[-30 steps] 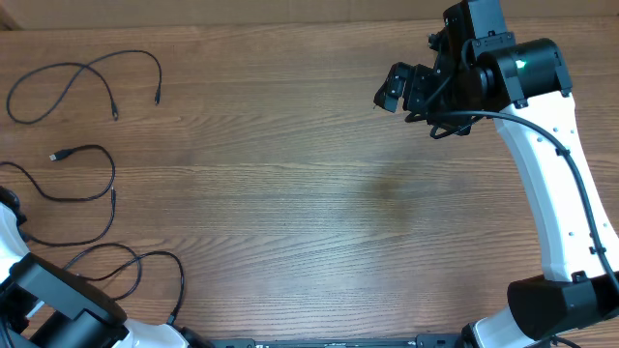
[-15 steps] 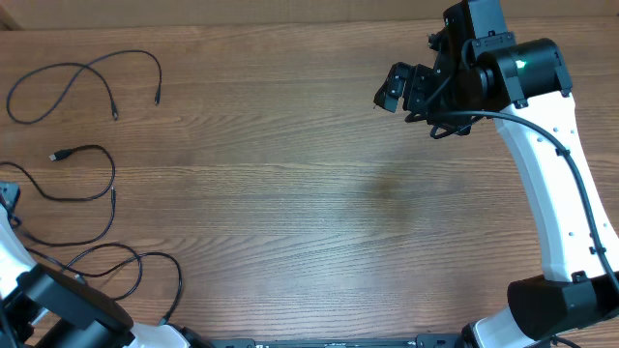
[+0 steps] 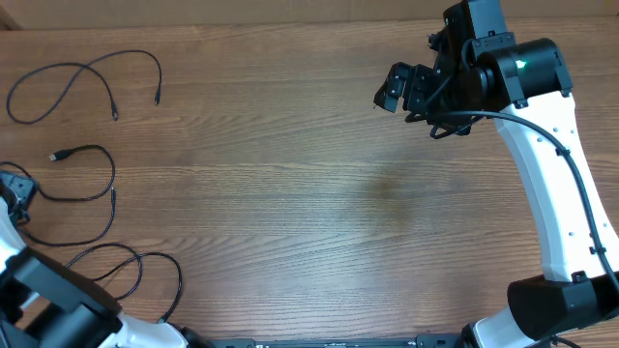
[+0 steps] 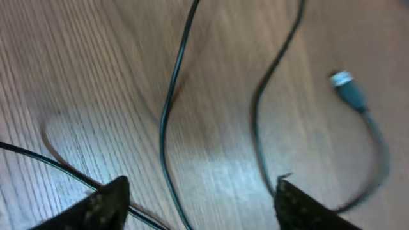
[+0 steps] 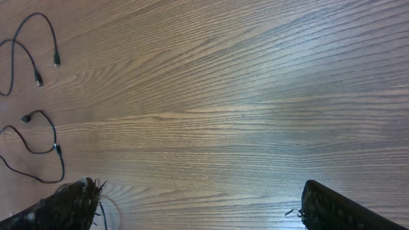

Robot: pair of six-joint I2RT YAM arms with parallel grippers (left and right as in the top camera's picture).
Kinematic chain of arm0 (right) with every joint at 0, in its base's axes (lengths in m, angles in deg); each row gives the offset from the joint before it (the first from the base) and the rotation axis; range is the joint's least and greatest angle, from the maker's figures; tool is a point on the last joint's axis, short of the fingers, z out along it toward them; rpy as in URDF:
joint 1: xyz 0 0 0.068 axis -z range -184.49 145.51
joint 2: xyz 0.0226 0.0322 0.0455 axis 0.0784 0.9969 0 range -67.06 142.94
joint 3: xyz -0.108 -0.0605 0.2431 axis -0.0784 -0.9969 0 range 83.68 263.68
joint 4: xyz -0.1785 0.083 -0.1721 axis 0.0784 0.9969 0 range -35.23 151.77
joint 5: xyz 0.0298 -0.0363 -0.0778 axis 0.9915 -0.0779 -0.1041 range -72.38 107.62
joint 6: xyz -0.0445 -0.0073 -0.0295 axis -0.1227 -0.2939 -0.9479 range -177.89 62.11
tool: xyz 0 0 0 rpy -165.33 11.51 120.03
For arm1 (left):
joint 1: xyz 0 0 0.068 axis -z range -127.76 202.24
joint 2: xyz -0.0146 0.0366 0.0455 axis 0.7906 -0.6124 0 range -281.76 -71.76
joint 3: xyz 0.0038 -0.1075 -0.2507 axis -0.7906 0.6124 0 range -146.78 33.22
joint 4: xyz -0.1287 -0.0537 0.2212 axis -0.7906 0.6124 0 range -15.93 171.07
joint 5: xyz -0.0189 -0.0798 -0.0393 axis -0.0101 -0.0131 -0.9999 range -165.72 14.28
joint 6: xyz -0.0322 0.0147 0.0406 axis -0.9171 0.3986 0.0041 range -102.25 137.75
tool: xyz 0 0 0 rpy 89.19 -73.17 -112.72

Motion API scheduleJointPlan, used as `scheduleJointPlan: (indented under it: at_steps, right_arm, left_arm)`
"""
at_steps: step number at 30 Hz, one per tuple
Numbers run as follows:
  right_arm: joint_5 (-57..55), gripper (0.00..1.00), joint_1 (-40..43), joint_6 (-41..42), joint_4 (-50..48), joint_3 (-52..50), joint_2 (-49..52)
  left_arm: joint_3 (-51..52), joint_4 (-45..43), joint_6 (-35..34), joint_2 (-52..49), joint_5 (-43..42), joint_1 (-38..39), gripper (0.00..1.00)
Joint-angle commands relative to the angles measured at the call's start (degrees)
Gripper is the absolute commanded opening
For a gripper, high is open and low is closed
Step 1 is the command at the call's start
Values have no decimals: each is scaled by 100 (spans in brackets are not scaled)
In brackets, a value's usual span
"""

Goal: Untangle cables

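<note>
Three thin black cables lie at the table's left side. One [image 3: 92, 68] curves at the far left. A second [image 3: 97, 164] with a small plug end loops below it. A third [image 3: 145, 266] coils near the front left. My left gripper [image 3: 12, 188] is open at the left edge, low over the second cable; its wrist view shows two cable strands [image 4: 169, 108] between the open fingers [image 4: 198, 198] and a silver-tipped plug [image 4: 348, 89]. My right gripper [image 3: 398, 89] is open and empty, high over the far right; its wrist view shows the cables [image 5: 38, 137] far off.
The wooden table [image 3: 309, 203] fills the view. My right arm's white link [image 3: 551, 184] runs along the right side. Thick black arm wiring [image 3: 464, 121] hangs at the right wrist.
My left gripper has moved up from the front left into view at the table's left edge, over the second cable. The right arm and the cables have not moved.
</note>
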Motion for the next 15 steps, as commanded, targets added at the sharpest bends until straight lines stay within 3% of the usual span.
scheduleJointPlan:
  at_steps: [1,7,15]
  right_arm:
    - [-24,100,22,7,-24,59,-96]
    - [-24,100,22,7,-26,59,-96]
    - [-24,100,22,7,-26,59,-96]
  left_arm:
    - [-11,52,114,-422,518,9,75]
    - [-13,-17,107,-981,763,-28,89]
    - [-11,-356,142,-1497,560,-131,87]
